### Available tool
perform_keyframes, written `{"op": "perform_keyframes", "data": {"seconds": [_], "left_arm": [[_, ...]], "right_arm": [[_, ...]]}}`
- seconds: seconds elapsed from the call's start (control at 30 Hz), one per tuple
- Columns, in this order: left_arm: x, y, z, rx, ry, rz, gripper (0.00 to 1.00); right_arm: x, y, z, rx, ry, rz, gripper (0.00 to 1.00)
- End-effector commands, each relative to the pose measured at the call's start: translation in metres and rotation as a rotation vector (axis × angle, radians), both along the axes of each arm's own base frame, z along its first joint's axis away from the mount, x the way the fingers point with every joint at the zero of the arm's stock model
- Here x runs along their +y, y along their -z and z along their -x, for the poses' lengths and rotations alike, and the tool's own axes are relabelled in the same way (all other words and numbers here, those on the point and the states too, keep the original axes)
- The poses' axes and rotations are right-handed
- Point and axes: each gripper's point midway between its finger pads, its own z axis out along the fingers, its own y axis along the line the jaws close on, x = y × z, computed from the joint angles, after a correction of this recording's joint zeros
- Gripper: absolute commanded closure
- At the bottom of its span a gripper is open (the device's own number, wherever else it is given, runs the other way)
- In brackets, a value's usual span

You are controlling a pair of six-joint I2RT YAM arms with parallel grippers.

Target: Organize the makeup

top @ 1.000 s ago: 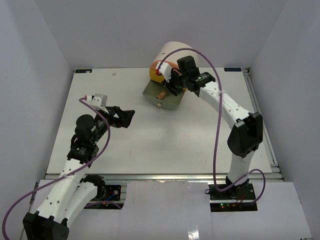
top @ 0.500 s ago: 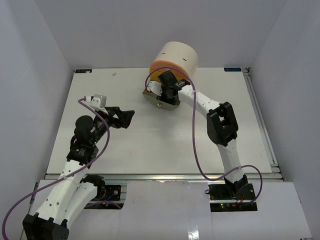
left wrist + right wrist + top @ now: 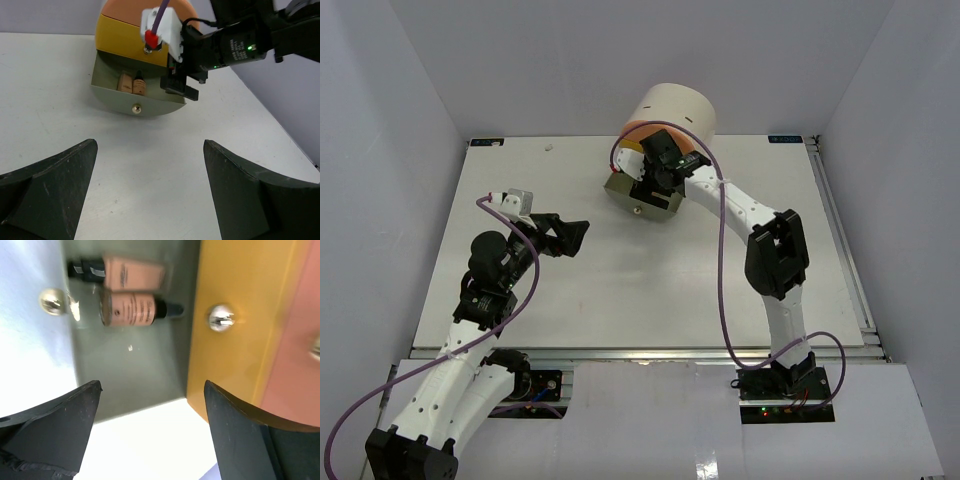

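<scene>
Two tan black-capped bottles of the makeup [image 3: 132, 274] [image 3: 131, 309] lie side by side in the pulled-out grey drawer [image 3: 130, 375] of the cream drum [image 3: 678, 110]. From the left wrist view they show as bottles [image 3: 125, 82] [image 3: 139, 84] at the drawer's [image 3: 125, 102] left part. My right gripper [image 3: 152, 385] hovers just above that drawer, open and empty, apart from the bottles; seen from above, this right gripper [image 3: 655, 178] covers the drawer's back. My left gripper [image 3: 572, 237] hangs open over bare table, well left of the drawer; its jaws [image 3: 150, 145] hold nothing.
The yellow drawer [image 3: 230, 330] above the grey one is closed, its silver knob [image 3: 220, 317] facing out. An orange drawer front [image 3: 295, 365] sits above that. The grey drawer's knob [image 3: 135, 107] points toward the table's middle. White walls ring the table [image 3: 640, 290].
The right gripper's jaws have opened wide over the grey drawer, and the right arm's elbow has swung left. The left arm has not moved.
</scene>
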Motion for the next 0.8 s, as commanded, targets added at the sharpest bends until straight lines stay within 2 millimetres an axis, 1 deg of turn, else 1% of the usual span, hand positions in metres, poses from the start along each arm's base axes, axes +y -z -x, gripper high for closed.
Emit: {"op": "perform_keyframes", "data": {"seconds": [0.0,0.07,0.13,0.17,0.2,0.23,0.27,0.3,0.37,0.4,0.47,0.57,0.6,0.63,0.7,0.77], "left_arm": [[0.001,-0.005,0.001,-0.020,-0.003,0.010,0.02],[0.002,-0.006,0.001,-0.021,-0.004,0.010,0.02],[0.002,-0.006,0.001,-0.022,-0.008,0.010,0.02],[0.003,-0.006,0.001,-0.023,-0.010,0.010,0.02],[0.003,-0.007,0.001,-0.024,-0.014,0.010,0.02],[0.004,-0.007,0.001,-0.026,-0.018,0.009,0.02],[0.005,-0.007,0.001,-0.027,-0.022,0.009,0.02],[0.005,-0.008,0.001,-0.029,-0.024,0.010,0.02],[0.006,-0.008,0.001,-0.029,-0.026,0.008,0.02],[0.006,-0.008,0.001,-0.030,-0.027,0.009,0.02],[0.006,-0.008,0.001,-0.030,-0.027,0.009,0.02],[0.006,-0.008,0.001,-0.032,-0.026,0.009,0.02],[0.006,-0.008,0.001,-0.032,-0.026,0.009,0.02],[0.006,-0.008,0.002,-0.032,-0.026,0.009,0.02],[0.006,-0.008,0.001,-0.032,-0.026,0.009,0.02],[0.006,-0.007,0.001,-0.028,-0.029,0.008,0.02]], "right_arm": [[0.022,-0.091,0.027,-0.066,-0.096,-0.246,0.10],[0.035,-0.085,0.050,0.021,-0.177,-0.339,0.10],[0.048,-0.063,0.082,0.156,-0.338,-0.366,0.09],[0.054,-0.050,0.105,0.244,-0.448,-0.367,0.07],[0.057,-0.041,0.119,0.302,-0.510,-0.372,0.02],[0.059,-0.031,0.130,0.357,-0.545,-0.376,0.11],[0.061,-0.020,0.137,0.406,-0.566,-0.379,0.26],[0.063,-0.008,0.141,0.445,-0.565,-0.374,0.52],[0.065,0.009,0.138,0.468,-0.546,-0.351,0.76],[0.065,0.015,0.134,0.466,-0.530,-0.340,0.79],[0.064,0.030,0.122,0.468,-0.461,-0.312,0.81],[0.061,0.048,0.102,0.438,-0.333,-0.277,0.82],[0.061,0.057,0.097,0.428,-0.304,-0.259,0.81],[0.061,0.063,0.089,0.402,-0.267,-0.245,0.80],[0.065,0.068,0.068,0.307,-0.199,-0.244,0.77],[0.060,0.071,0.045,0.188,-0.082,-0.205,0.74]]}}
